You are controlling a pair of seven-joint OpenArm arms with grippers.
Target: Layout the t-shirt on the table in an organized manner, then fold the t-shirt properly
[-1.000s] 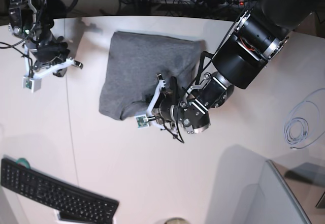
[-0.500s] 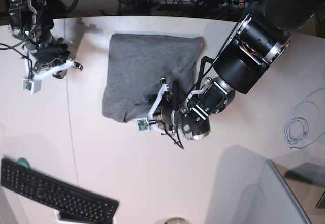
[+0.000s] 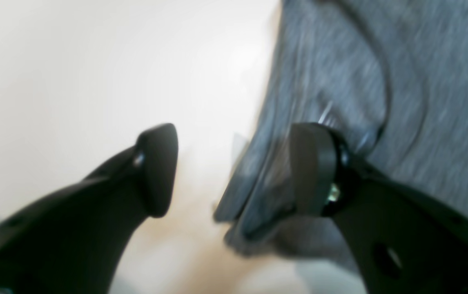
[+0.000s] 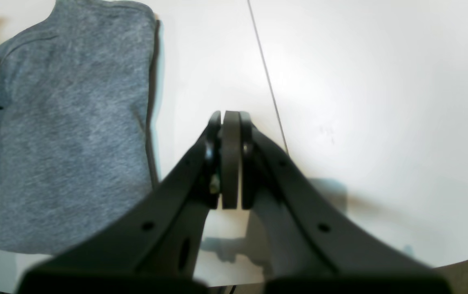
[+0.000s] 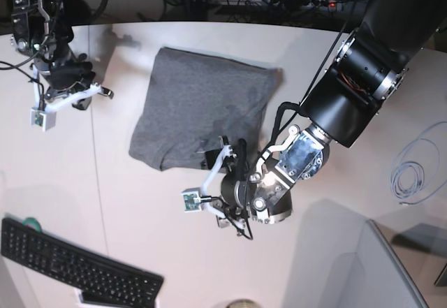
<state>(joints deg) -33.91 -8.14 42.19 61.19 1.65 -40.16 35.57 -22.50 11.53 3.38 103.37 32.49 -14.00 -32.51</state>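
Where the left wrist view blurs, the seams are hard to read. White smooth surface (image 5: 174, 238) carries the folded grey knit t-shirt (image 5: 199, 109), centre-rear. Left tool (image 3: 234, 171) stands wide at its near hem, gripping nothing. Right tool (image 4: 230, 159) is closed, empty.

Your base view is evenly lit and sharp, with the white worktop (image 5: 174, 252) bright and a broad soft shadow at 5 o'clock. Your left wrist view is badly blurred: the t-shirt (image 3: 381, 81) smears into streaks, and the worktop glares out to near white from 9 to 12 o'clock. Your right wrist view is clearer, with glare at 2 o'clock and the right hand (image 4: 230, 163) soft, casting a shadow at 5 o'clock
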